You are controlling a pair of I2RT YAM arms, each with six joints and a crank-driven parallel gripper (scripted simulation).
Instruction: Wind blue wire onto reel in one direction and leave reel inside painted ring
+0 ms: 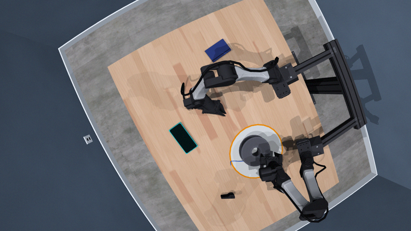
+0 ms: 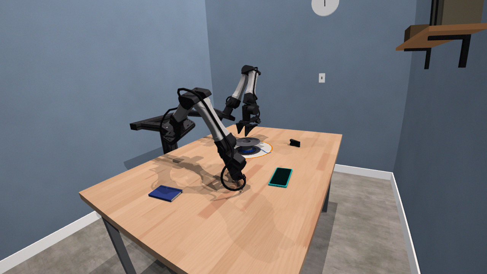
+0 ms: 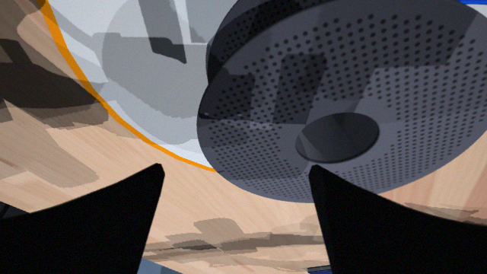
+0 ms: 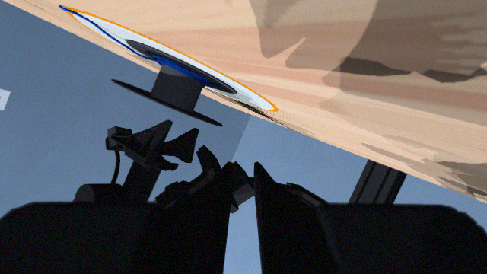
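reel [image 1: 247,149] [image 2: 255,140] [image 3: 380,95] [image 4: 175,89] flat, axis upright, blue wire [image 1: 237,161] [image 2: 264,151] [image 3: 475,1] [image 4: 180,69] outward to painted ring [image 1: 230,152] [image 2: 272,148] [image 3: 152,144] [image 4: 275,109]

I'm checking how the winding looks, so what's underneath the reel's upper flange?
Under the upper flange are the hub, blue wire coiled low around it, and the lower flange. The lower flange's underside is covered; I can't count turns.
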